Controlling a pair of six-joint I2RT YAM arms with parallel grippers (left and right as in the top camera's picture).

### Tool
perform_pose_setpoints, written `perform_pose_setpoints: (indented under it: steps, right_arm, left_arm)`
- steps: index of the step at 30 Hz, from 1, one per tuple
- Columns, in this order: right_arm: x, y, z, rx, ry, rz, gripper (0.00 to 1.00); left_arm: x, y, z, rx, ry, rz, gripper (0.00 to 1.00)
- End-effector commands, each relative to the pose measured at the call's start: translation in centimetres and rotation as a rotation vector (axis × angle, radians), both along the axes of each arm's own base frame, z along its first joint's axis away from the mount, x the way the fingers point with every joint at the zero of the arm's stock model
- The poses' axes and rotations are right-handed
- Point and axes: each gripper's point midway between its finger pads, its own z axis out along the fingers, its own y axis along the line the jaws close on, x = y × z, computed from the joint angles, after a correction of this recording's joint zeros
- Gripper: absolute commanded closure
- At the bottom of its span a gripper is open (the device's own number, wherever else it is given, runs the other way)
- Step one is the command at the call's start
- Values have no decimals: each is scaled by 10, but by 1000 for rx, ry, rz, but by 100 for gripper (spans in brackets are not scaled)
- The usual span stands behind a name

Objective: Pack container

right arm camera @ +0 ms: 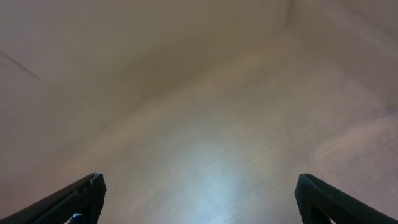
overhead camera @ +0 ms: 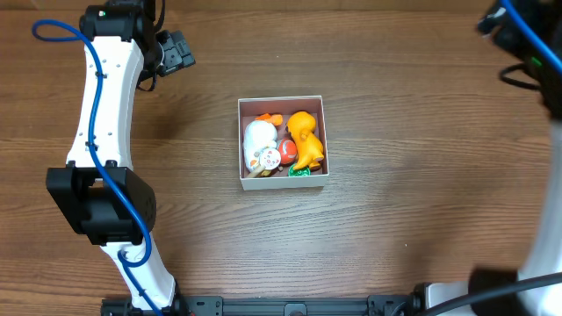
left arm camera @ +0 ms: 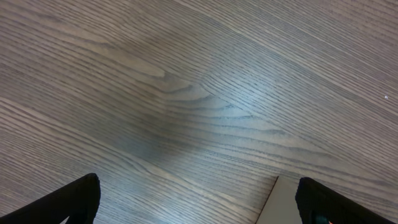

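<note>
Off to the right of the left pincer (left arm camera: 198,198) and nearer the robot's base, the container (overhead camera: 283,183) sits on the desk (overhead camera: 421,219), well apart from both arms. Inside it, a white toy (overhead camera: 258,134) lies on the side toward the left pincer and a duck (overhead camera: 305,137) on the side away from it. A red piece (overhead camera: 287,151) is wedged between them and a green piece (overhead camera: 301,172) sits under the duck, at the wall nearest the base. No toy shows loose on the desk around it, so the packing looks done or nearly so.

The left pincer is spread wide and holds nothing, with only wood grain beneath it. The right pincer (right arm camera: 199,198) is just as wide and empty. Its view is too blurred to tell what lies below, and overhead shows only its arm (overhead camera: 527,53) far to the container's other side.

What is left, most likely, is a check and a clean finish. The toys crowd the box, so any further approach should come straight down from above, aimed at the toys and not at the thin walls, which would shift under a sideways nudge. If the duck rides above the rim, a light press with wide fingers would seat it. Otherwise both pincers are best kept high and away.
</note>
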Motion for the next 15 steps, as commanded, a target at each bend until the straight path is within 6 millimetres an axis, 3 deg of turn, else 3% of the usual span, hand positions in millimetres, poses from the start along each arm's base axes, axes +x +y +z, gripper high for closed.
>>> perform_pose_setpoints:
  steps: [1, 3, 6, 11, 15]
  right_arm:
    - [-50, 3, 74, -8, -251, 2, 0]
    - [-79, 5, 106, -12, -369, 6, 0]
    - [-121, 8, 129, -14, -457, 12, 0]
    - [-177, 12, 119, -7, -477, 22, 0]
    - [-200, 13, 84, -5, -444, 22, 0]
  left_arm:
    - [3, 1, 4, -8, -15, 11, 0]
    - [3, 1, 4, -8, -15, 11, 0]
    - [3, 1, 4, -8, -15, 11, 0]
    - [3, 1, 4, -8, -15, 11, 0]
    - [3, 1, 4, -8, -15, 11, 0]
